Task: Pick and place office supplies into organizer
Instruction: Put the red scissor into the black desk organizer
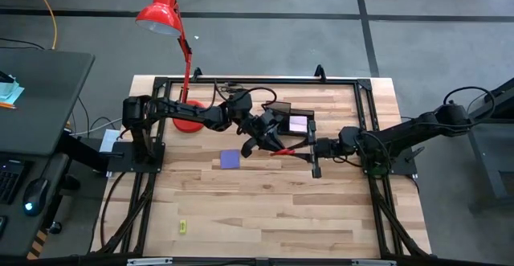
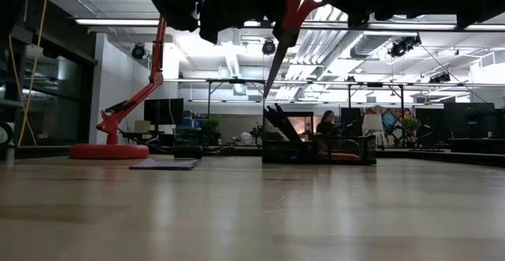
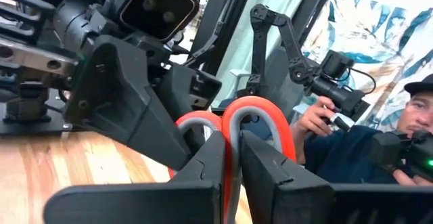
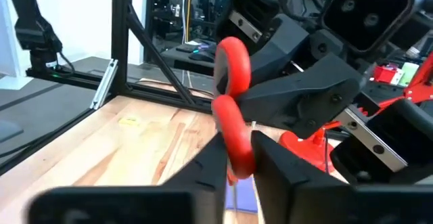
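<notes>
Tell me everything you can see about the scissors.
The scissors have glossy red plastic-looking loop handles and a dark blade pair tapering to a point. They hang in the air above the table, tip down in the low view, blades together. Both claws grip the handles: the left claw pinches one loop, the right claw clamps the red handle from the other side. They touch nothing else, near the organizer.

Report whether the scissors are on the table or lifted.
Lifted: the scissors hang blade-down above the tabletop, red handles pinched by both the left hand and right hand.
</notes>
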### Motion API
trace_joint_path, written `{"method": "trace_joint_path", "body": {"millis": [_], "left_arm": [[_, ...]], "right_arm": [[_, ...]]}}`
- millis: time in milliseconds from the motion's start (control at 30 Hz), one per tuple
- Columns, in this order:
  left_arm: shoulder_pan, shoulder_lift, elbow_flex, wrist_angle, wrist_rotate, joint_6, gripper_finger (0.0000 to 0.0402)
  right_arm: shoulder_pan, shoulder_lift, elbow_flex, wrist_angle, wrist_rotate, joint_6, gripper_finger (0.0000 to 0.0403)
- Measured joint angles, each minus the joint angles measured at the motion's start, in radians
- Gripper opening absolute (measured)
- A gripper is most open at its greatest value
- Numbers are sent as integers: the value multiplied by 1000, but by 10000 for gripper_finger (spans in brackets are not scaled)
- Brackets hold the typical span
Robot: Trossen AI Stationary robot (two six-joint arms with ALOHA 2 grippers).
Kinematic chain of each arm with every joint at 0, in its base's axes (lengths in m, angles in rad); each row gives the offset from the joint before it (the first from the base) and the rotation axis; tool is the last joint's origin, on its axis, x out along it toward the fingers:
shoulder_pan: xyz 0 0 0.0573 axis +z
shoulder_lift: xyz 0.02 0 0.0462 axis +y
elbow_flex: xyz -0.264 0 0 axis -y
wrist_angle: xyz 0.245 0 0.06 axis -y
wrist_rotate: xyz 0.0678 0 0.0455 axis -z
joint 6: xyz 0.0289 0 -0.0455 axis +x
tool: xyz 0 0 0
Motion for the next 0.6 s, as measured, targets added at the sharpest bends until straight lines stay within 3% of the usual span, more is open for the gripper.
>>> {"method": "trace_joint_path", "body": {"millis": [100, 267, 367, 600], "left_arm": [[0, 0, 0, -2, 4, -1, 17], [0, 0, 0, -8, -3, -1, 17], [4, -1, 0, -16, -14, 1, 23], [54, -3, 0, -83, -16, -2, 105]], "right_arm": [[1, 0, 0, -1, -1, -7, 14], [1, 0, -1, 0, 1, 16, 39], [1, 0, -2, -3, 2, 17, 34], [-1, 0, -2, -26, 21, 28, 15]]}}
